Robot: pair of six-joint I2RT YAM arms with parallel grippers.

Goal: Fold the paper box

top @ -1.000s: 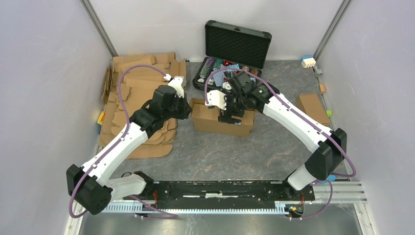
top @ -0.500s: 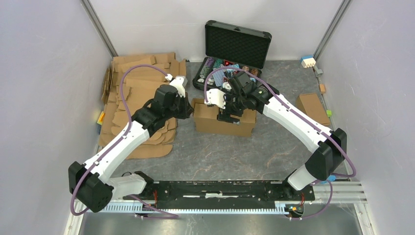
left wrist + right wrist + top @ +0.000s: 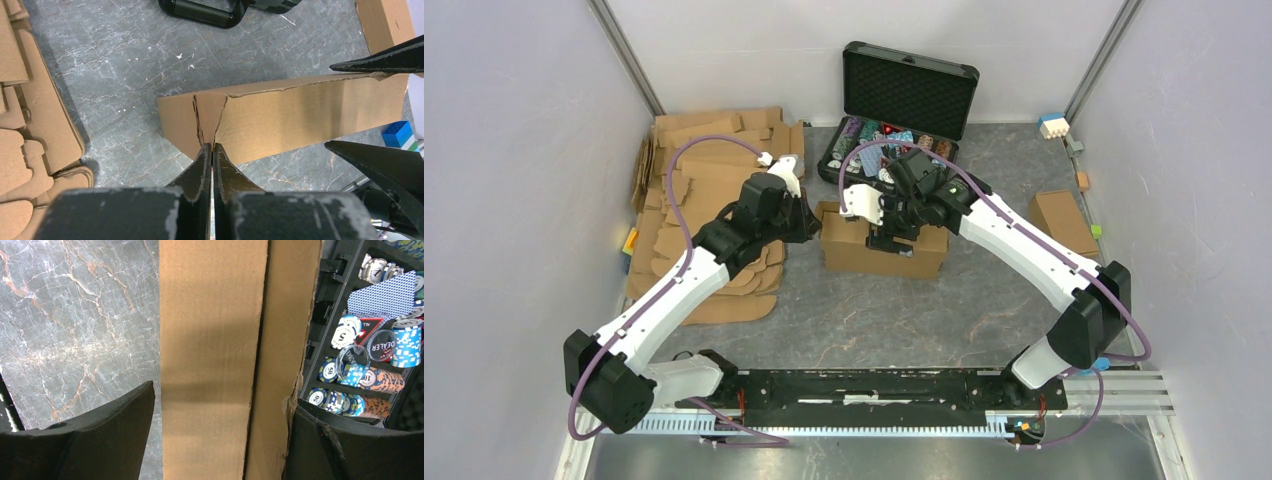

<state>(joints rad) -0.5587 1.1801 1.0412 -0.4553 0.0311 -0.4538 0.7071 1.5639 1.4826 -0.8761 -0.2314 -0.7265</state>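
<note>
A: Judging progress: how far along is the paper box point(image 3: 874, 258)?

B: Mostly formed. It stands as a block mid-desk point(image 3: 874, 320), just before the black case point(image 3: 910, 92). The left jaws are closed, tips against its left end; the right jaws gape astride its top, unclamped.

A: Remaining?

B: Probably seating that end flap.

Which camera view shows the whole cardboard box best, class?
The top view: the cardboard box shows whole there, though the right gripper covers part of its top. The left wrist view shows only one end and a side; the right wrist view, only a strip of its top.
</note>
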